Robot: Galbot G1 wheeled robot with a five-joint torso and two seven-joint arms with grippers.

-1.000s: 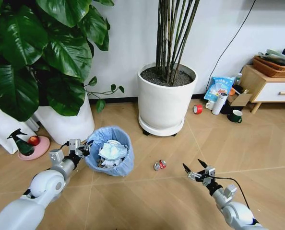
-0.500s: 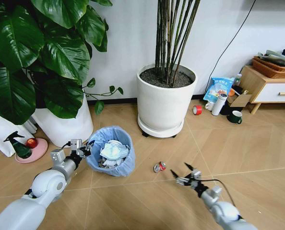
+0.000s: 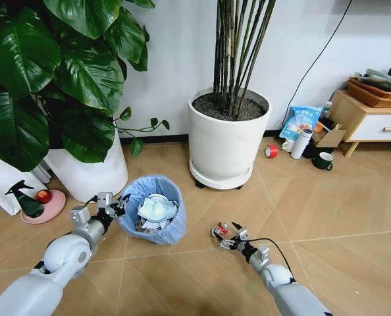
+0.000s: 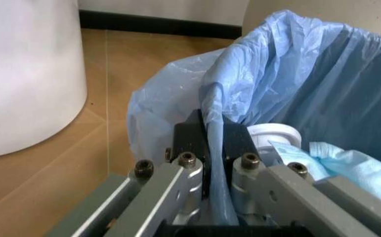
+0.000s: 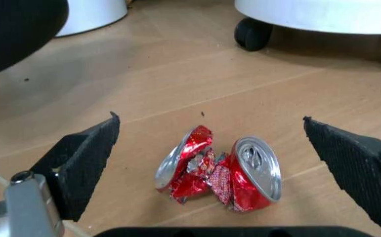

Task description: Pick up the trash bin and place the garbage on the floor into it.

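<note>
my left gripper (image 4: 207,158) pinches the trash bin (image 3: 151,207) rim to steady it, while my right gripper (image 5: 210,163) gapes wide around the crushed can (image 5: 220,170) for pickup

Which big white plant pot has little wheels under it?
The white pot with tall thin stalks, standing beside the wooden cabinet side of the room. It sits on a stand with dark wheels. The leafy plant's white pot rests flat on the floor.

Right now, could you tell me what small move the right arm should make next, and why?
Probably lower the right gripper a little and shut on the crushed can. Its jaws stand wide open, one on each side of the can, which lies on the floor between them. The left gripper already pinches the bin's bag at the rim.
</note>
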